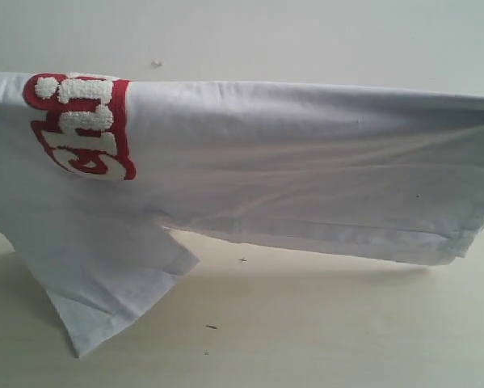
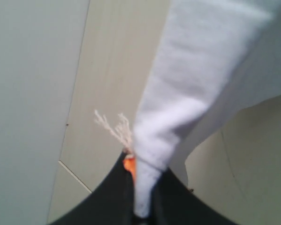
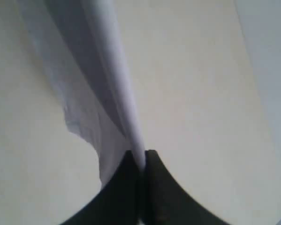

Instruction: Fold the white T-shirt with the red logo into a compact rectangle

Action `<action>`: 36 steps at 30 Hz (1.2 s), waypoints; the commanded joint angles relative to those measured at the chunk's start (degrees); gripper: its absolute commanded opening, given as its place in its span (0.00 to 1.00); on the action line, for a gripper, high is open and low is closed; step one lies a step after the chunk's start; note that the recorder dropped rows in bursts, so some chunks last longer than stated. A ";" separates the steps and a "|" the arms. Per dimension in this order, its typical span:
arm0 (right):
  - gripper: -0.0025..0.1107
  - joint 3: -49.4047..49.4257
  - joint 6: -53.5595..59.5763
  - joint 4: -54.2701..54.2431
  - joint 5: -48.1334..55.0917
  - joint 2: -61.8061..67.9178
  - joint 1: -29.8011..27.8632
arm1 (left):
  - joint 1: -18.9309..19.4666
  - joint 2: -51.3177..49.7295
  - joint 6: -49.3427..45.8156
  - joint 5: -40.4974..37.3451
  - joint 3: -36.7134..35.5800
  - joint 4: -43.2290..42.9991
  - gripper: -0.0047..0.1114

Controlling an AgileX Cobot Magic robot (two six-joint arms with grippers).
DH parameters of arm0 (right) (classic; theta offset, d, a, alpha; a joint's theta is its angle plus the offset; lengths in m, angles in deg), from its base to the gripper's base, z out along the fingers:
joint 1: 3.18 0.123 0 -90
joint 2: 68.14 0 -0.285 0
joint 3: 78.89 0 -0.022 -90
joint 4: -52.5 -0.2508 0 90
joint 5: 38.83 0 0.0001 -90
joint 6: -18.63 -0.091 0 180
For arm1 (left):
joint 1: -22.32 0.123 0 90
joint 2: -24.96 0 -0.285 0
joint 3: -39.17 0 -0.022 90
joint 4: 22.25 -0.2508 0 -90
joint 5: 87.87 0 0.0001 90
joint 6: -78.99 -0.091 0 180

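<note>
The white T-shirt (image 1: pixel 306 178) hangs lifted above the table, stretched taut across the exterior view with a sleeve (image 1: pixel 112 283) drooping at lower left. Part of the red logo (image 1: pixel 84 125), fuzzy white letters on red, shows at the upper left, folded over the top edge. No gripper shows in the exterior view. My left gripper (image 2: pixel 142 187) is shut on bunched white cloth (image 2: pixel 196 79), with an orange tag (image 2: pixel 129 166) and frayed threads beside the jaws. My right gripper (image 3: pixel 143 161) is shut on a thin edge of the shirt (image 3: pixel 107 79).
A pale beige table (image 1: pixel 306 331) lies below the hanging shirt, with a few small dark specks (image 1: pixel 211 326) on it. A pale grey surface (image 1: pixel 306 36) fills the background behind the shirt.
</note>
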 commanded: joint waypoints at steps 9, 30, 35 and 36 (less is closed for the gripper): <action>0.02 4.87 -4.70 -10.86 5.09 -14.02 0.69 | 0.03 17.91 7.72 -6.73 -4.48 11.15 0.04; 0.02 10.28 -36.75 -10.12 11.41 -33.37 12.29 | -9.66 38.15 26.76 -16.10 -6.84 15.24 0.04; 0.02 14.00 -36.75 -7.89 11.41 -27.57 12.29 | -9.66 28.30 32.93 -16.10 -7.22 4.61 0.04; 0.02 15.14 -36.75 -6.57 11.41 -26.01 12.29 | -9.66 26.25 32.93 -16.10 -8.02 3.78 0.04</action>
